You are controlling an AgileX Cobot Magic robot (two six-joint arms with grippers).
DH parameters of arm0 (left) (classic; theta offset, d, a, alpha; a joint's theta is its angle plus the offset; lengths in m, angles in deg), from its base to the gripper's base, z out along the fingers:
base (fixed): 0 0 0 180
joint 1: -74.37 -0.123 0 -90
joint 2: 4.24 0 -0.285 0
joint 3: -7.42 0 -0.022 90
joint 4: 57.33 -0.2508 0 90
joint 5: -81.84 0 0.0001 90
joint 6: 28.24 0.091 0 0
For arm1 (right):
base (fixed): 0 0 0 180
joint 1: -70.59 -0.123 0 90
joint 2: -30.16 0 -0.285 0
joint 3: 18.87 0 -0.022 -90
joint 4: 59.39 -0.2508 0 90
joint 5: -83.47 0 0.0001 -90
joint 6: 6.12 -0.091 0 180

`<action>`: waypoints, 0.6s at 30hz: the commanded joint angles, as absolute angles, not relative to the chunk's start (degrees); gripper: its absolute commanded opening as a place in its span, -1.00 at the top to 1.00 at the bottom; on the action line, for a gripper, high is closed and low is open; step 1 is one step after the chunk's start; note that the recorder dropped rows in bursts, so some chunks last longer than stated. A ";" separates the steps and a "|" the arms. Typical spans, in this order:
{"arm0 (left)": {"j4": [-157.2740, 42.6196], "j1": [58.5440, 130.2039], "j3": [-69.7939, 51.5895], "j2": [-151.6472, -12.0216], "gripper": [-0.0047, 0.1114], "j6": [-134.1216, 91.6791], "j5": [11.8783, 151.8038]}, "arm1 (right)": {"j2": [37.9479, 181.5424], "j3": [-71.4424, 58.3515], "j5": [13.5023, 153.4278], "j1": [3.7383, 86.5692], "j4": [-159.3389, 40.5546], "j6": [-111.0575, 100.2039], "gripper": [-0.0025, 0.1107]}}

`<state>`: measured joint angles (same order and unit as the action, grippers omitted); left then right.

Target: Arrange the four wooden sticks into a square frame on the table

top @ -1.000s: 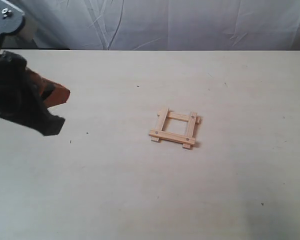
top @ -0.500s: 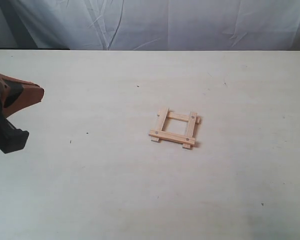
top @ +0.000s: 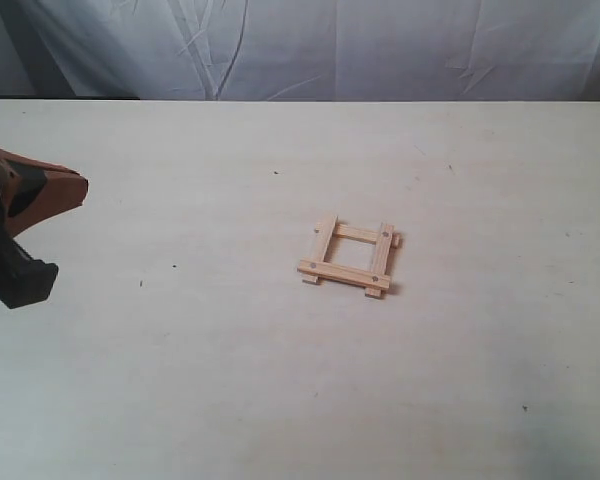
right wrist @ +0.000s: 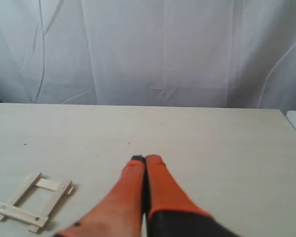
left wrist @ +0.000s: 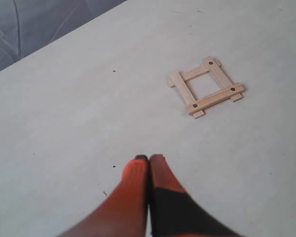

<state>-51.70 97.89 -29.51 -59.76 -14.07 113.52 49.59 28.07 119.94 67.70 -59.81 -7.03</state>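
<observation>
The four wooden sticks lie as a small square frame [top: 344, 274] on the table [top: 280, 390], a little right of the middle, with the ends overlapping and sticking out at the corners. Both wrist views also show the frame [left wrist: 214, 98] [right wrist: 18, 213], lying flat with nothing touching it. My left gripper [top: 75, 188] hangs at the far left edge, well away from the frame, and its orange fingers [left wrist: 149, 158] are shut with nothing between them. The right gripper [right wrist: 145, 159] is also shut and empty, above bare table off to the frame's side, and the exterior view does not show it.
A wrinkled white cloth [top: 380, 45] hangs behind the table's far edge. Only a few tiny dark specks [top: 175, 266] mark the pale tabletop around the frame.
The left arm has pulled back to the left, towards the edge of the exterior view, then stopped. The frame has not moved.
</observation>
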 commanded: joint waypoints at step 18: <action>-51.84 97.90 -29.77 -59.35 0.92 -14.16 113.03 | 37.95 58.35 101.22 69.97 -59.83 -7.19 0.96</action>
<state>-51.70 97.89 -29.51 -59.76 -14.07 113.39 38.34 57.71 102.50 69.66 -59.39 -7.15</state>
